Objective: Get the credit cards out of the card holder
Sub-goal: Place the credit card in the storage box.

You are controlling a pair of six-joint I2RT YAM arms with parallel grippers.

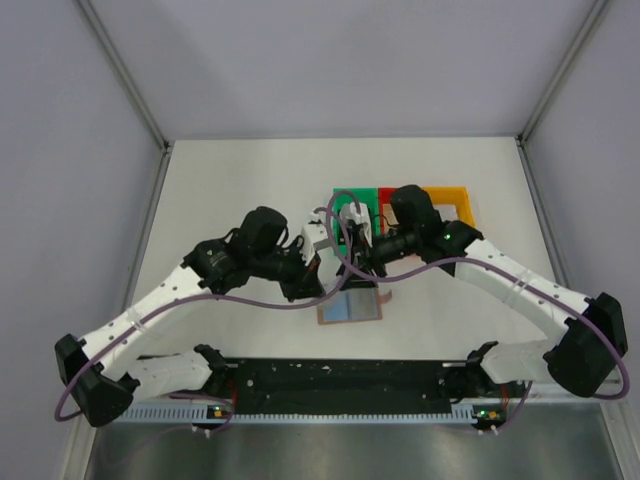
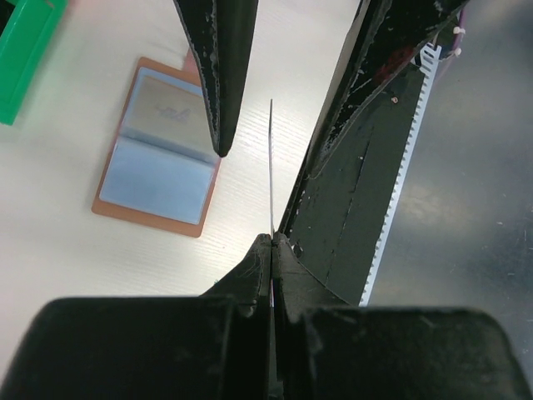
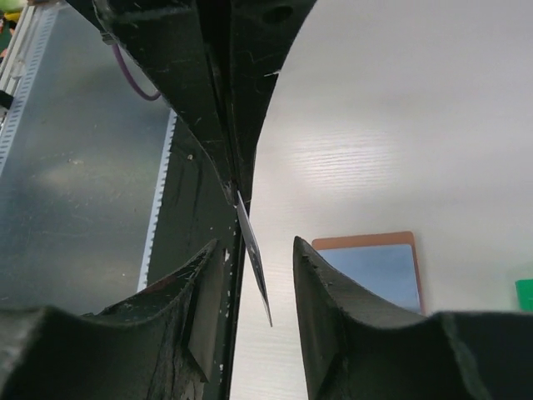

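centrally by the near edge of the tabletop point(image 1: 250, 170) lies the card holder point(image 1: 350, 306), open, blue-grey face up; close by, the left gripper point(image 2: 271, 242) pinches a credit card point(image 2: 271, 167) edge-on, with the right gripper point(image 3: 256, 248) spread either side of it.

Edge-on credit card point(image 3: 253, 254) is between the fingers point(image 3: 333, 317) of my right gripper point(image 3: 256, 243); table point(image 3: 375, 125) beyond their tips lies free.
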